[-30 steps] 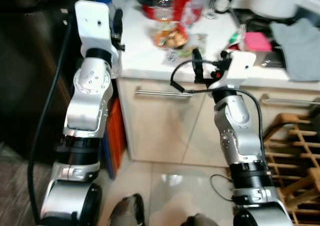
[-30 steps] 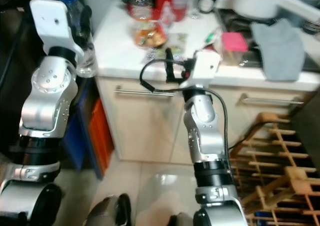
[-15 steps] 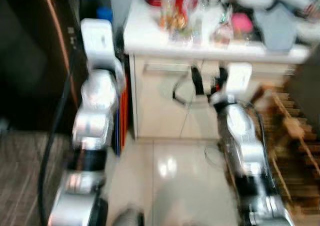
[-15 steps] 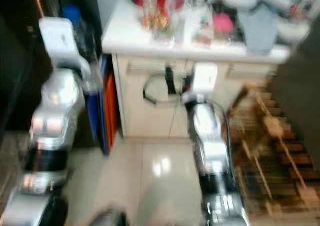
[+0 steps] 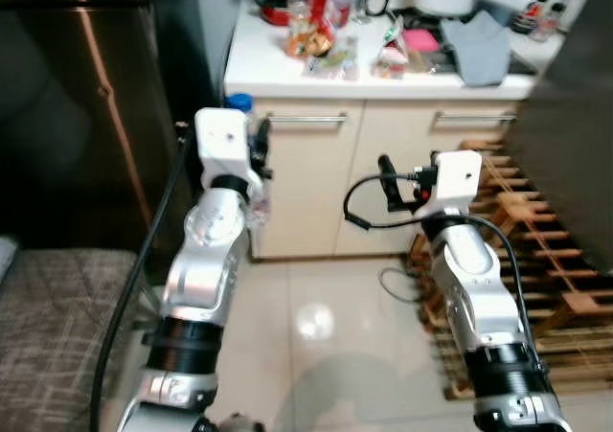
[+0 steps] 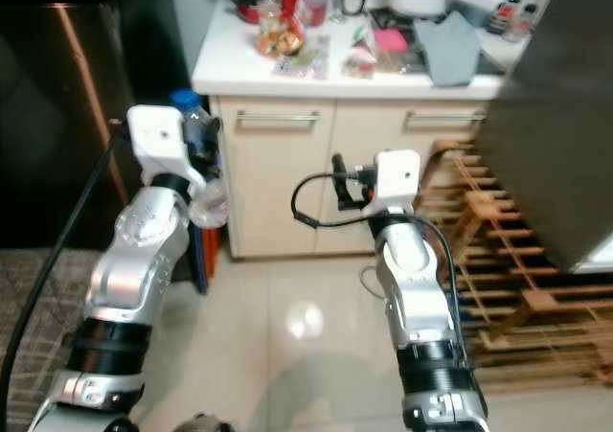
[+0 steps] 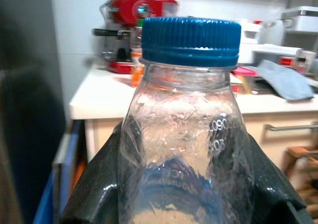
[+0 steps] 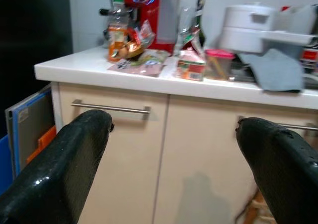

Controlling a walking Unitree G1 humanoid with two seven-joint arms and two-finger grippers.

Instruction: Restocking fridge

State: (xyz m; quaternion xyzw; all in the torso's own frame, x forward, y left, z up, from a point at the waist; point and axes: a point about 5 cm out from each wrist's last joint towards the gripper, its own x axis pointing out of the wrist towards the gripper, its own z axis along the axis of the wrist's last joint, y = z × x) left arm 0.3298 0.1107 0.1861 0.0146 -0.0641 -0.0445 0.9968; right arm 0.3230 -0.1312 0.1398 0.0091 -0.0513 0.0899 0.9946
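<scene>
The robot has stepped back from the white bench (image 5: pixel 287 63). Left tool (image 7: pixel 184 194) holds clear plastic blue-capped bottle (image 7: pixel 185 124), right tool (image 8: pixel 174 159) wide, empty; prob. heading to fridge.

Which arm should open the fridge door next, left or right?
Probably the right. The right gripper is open and empty, held up facing the cabinets. The left gripper is shut on the bottle, so it cannot pull a handle, though it is nearer the dark fridge.
</scene>
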